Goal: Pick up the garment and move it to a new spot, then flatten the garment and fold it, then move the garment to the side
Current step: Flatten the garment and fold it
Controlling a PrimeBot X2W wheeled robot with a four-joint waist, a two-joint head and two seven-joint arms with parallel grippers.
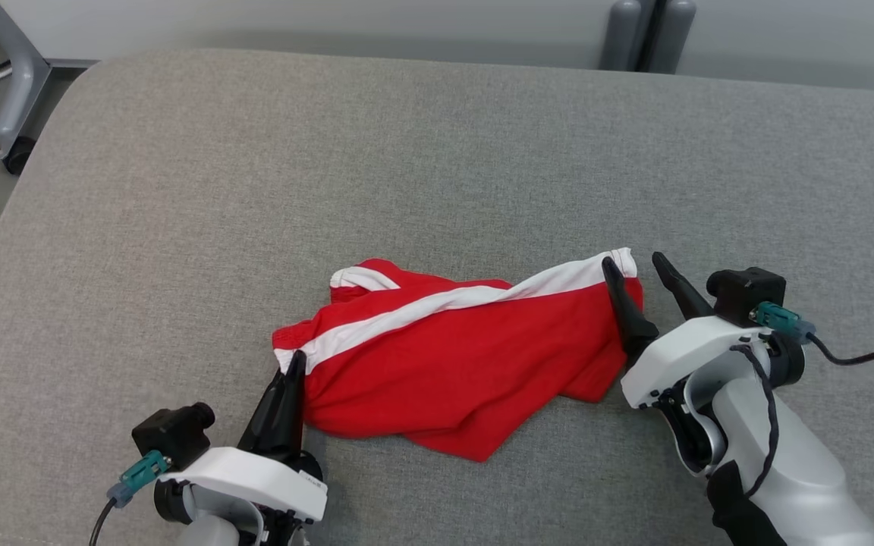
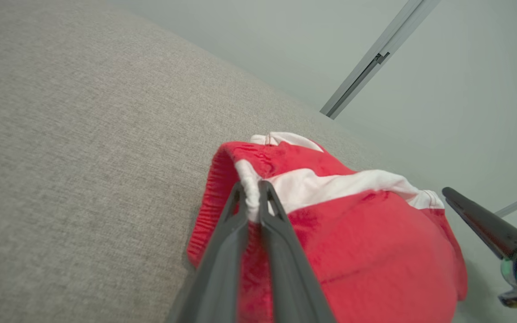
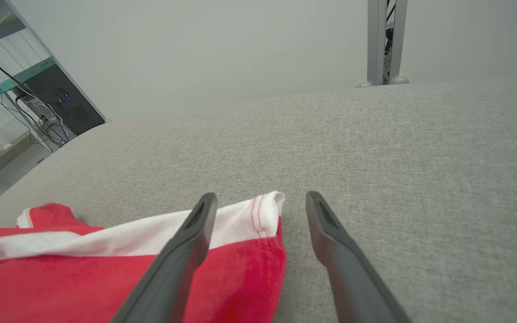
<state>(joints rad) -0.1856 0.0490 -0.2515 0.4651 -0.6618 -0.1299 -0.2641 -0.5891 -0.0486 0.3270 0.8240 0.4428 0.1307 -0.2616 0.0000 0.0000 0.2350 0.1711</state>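
1. The garment point(image 1: 444, 364), red with a white stripe, lies crumpled on the near middle of a grey cushion point(image 1: 331, 189). Its stripe runs from the near left end to the far right end.
2. The left gripper point(image 1: 297, 358) is at the garment's near left end. The left wrist view shows its two fingers pressed together on the edge of the cloth, right at the white stripe point(image 2: 251, 190).
3. The right gripper point(image 1: 633, 259) is at the garment's far right end with its fingers spread wide. One finger lies over the red cloth just below the stripe's end and the other is over bare cushion to the right point(image 3: 260, 196). It holds nothing.
4. A metal frame leg with a wheel point(image 1: 16, 91) stands past the cushion's far left corner.
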